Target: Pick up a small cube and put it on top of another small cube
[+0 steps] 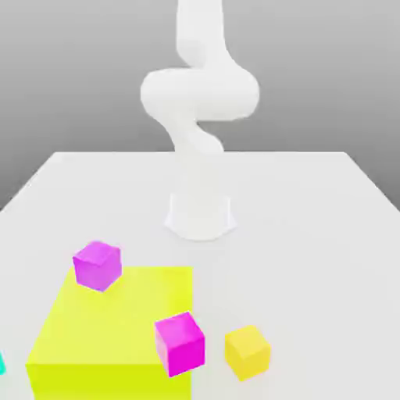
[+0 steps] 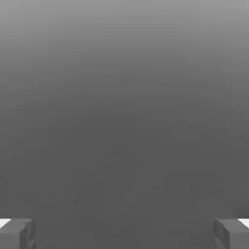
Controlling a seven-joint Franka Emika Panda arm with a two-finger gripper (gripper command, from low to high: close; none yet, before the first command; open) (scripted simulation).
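**Cubes on the table, fingers spread over grey**

While I watch the exterior view, the small yellow cube (image 1: 248, 351) sits on the white table (image 1: 312, 234), just beside a magenta cube (image 1: 180, 343) at the lime block (image 1: 109, 328); another magenta cube (image 1: 97, 265) sits at that block's far corner. In the hand view, my gripper (image 2: 124, 234) stands wide apart, empty, with no cube between its fingertips (image 2: 17, 233).

Yellow cube (image 1: 248, 351) beside magenta cube (image 1: 180, 343)

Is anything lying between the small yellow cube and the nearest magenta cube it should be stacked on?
Nothing visible does. The yellow cube sits on the bare table, with an open gap to the magenta cube at the large lime-yellow block's corner.
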